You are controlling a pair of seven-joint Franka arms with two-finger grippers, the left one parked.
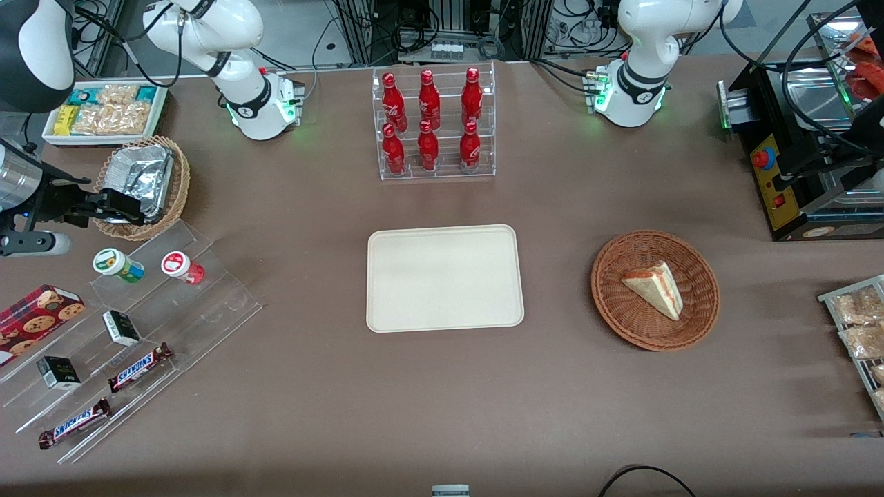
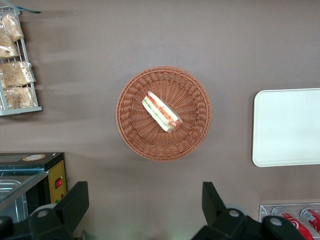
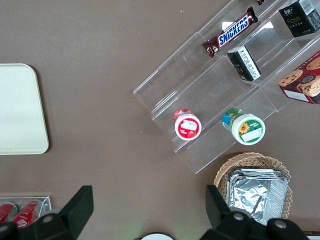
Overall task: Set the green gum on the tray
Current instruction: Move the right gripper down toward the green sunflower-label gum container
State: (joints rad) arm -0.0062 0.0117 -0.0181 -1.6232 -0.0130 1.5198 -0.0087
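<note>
Even overhead light is filling a sharp scene.
The tabletop (image 1: 311, 386) is taking soft shadows, while the clear stand (image 1: 173, 304) is glinting and the hand (image 3: 150, 212) is staying sharp.

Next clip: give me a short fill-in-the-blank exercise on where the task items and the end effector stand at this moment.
1. The green gum sits on the clear stepped display stand beside a gum container with a ____ lid.
2. The tray holds ____ items.
3. The end effector hangs with its fingers ____ above the wicker basket holding foil containers.
4. The acrylic rack farther from the front camera than the tray holds ____ red bottles.

Missing words: red; no; open; six
</note>
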